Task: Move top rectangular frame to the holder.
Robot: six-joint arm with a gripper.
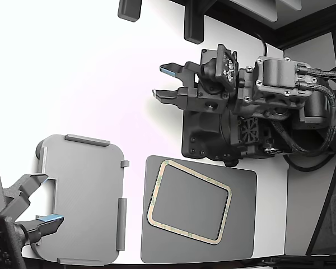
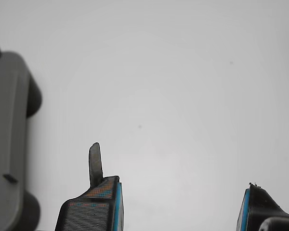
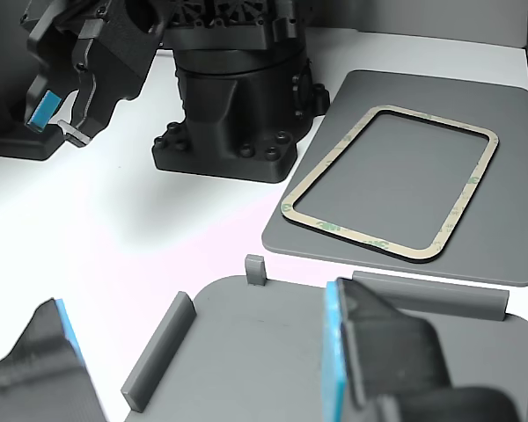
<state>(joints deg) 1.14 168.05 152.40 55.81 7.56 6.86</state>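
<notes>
The top rectangular frame, thin and tan with green mottled patches, lies flat on a dark grey mat at the exterior view's lower right; it also shows in the other view. The holder, a light grey tray with raised edge tabs, lies at the exterior view's lower left, and its edge shows in the wrist view. My gripper is open and empty above bare white table, up and apart from both. Its blue-padded fingers show in the wrist view and the other view.
My arm's black base stands just behind the mat. A second arm's gripper is open over the holder's left edge in the exterior view; its blue pads fill the other view's foreground. Cables hang at the exterior view's right. The table's front edge is close below the mat.
</notes>
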